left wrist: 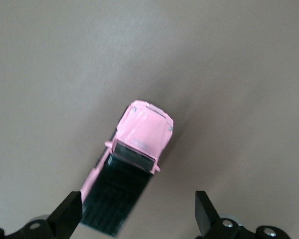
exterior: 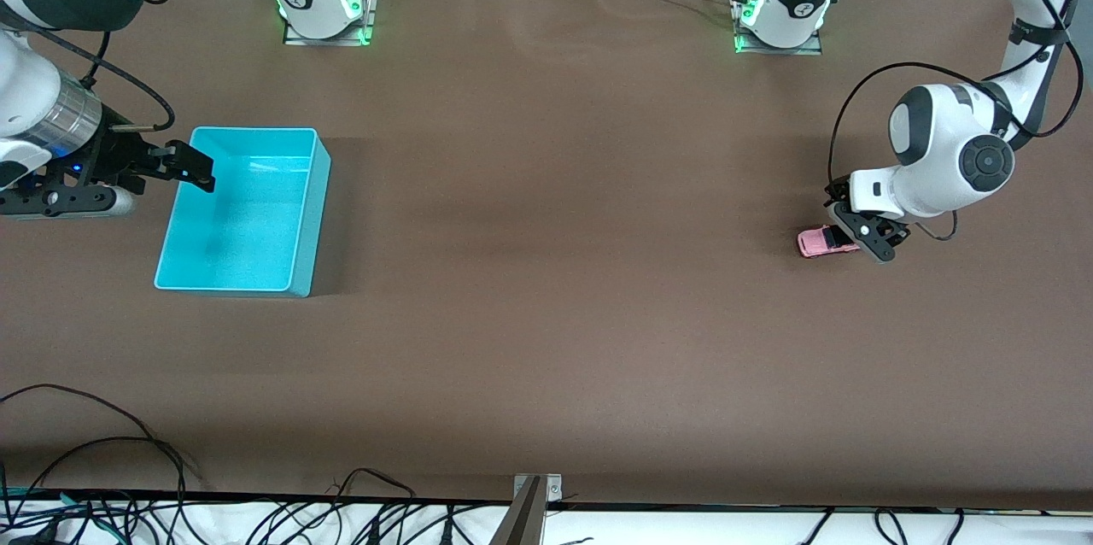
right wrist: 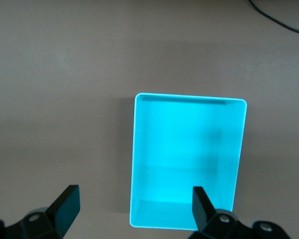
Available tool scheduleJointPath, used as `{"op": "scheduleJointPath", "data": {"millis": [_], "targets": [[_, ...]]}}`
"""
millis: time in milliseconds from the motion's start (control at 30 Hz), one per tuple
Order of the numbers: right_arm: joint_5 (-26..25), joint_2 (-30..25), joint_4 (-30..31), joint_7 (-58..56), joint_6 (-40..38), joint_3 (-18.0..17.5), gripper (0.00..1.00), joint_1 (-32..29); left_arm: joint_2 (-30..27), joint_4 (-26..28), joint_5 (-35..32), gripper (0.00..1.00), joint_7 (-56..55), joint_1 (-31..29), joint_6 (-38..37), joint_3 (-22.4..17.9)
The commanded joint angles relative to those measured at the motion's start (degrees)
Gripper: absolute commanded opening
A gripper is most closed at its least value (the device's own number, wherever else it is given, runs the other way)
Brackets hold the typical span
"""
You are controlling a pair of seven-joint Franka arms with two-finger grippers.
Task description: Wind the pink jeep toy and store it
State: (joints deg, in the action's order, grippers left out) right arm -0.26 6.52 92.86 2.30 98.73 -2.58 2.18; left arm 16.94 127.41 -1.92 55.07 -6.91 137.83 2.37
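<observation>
pink jeep toy (exterior: 824, 241) rear seemingly under left gripper (exterior: 864, 236)

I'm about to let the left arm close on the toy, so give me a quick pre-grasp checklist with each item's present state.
1. Left gripper has its jaws open: ok.
2. Pink jeep toy upright on the table: ok.
3. Jeep centred between the jaws: not ok; it sits close to one finger.
4. Jaws low enough around the jeep's body: cannot tell.
5. Turquoise bin empty, toward the right arm's end: ok.
6. Right gripper open over the bin's edge, waiting: ok.
</observation>
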Motion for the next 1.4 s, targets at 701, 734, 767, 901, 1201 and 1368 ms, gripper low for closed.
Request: {"op": "scheduleJointPath", "data": {"millis": [701, 734, 767, 901, 1201, 1368], "targets": [[0.7, -0.3, 0.3, -0.3, 0.3, 0.2, 1.00, -0.2, 6.4, -1.1, -0.4, 1.00, 16.2, -2.9, 8.0, 0.1], [0.7, -0.3, 0.3, -0.3, 0.3, 0.2, 1.00, -0.2, 6.4, -1.1, -0.4, 0.97, 16.4, -2.9, 8.0, 0.1], [0.7, -0.3, 0.3, -0.3, 0.4, 0.2, 1.00, -0.2, 6.3, -1.1, -0.5, 0.94, 16.5, -3.0, 8.1, 0.1], [0.7, -0.3, 0.3, -0.3, 0.4, 0.2, 1.00, -0.2, 5.9, -1.2, -0.5, 0.81, 19.5, -2.9, 8.0, 0.2], [0.7, -0.3, 0.3, -0.3, 0.4, 0.2, 1.00, -0.2, 5.5, -2.1, -0.6, 0.83, 20.9, -2.6, 7.9, 0.3], [0.8, -0.3, 0.3, -0.3, 0.4, 0.2, 1.00, -0.2, 5.4, -2.1, -0.3, 0.76, 21.0, -2.6, 7.9, 0.3]]}}
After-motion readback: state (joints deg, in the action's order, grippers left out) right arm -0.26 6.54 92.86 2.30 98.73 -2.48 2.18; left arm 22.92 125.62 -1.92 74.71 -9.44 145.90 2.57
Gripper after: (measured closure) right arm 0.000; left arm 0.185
